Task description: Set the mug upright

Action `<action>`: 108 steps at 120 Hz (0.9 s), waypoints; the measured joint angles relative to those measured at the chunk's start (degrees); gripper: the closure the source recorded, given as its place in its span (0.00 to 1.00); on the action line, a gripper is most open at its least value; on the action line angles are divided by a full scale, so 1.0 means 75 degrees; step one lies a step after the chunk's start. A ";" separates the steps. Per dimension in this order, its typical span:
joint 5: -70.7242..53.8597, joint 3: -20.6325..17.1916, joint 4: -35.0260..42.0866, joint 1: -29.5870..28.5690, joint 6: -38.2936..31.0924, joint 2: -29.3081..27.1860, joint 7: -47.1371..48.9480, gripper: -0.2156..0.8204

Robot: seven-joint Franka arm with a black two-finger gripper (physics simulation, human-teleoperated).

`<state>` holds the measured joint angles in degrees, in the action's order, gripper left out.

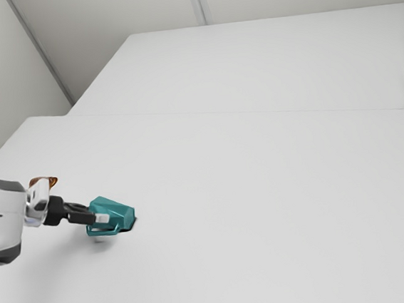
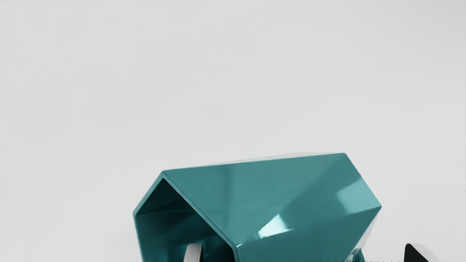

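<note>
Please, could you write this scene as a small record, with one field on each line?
object: teal faceted mug
pose: lying on its side
gripper: open, one finger in front of the mug's mouth, the other past its base end
surface: white table
other item: small brown thing, partly hidden by the arm
task state: mug not yet upright

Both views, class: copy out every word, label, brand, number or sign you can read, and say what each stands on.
There are no readable texts.
Teal faceted mug: no lettering on the visible faces.
White robot arm: a small dark mark, too small to read.
Brown object by the arm: patterned, too small to tell whether any of it is writing.
</note>
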<state>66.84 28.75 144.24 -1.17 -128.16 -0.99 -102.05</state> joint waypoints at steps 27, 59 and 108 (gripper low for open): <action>0.0239 -0.0111 0.0068 0.0011 0.0059 -0.0053 -0.1074 0.37; 0.0380 -0.0379 0.0037 0.0027 0.0071 -0.0294 -0.1916 0.54; 0.0743 -0.0820 -0.0016 0.0055 -0.0005 -0.0509 -0.2585 0.88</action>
<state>72.41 22.60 144.12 -0.76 -128.20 -4.81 -121.43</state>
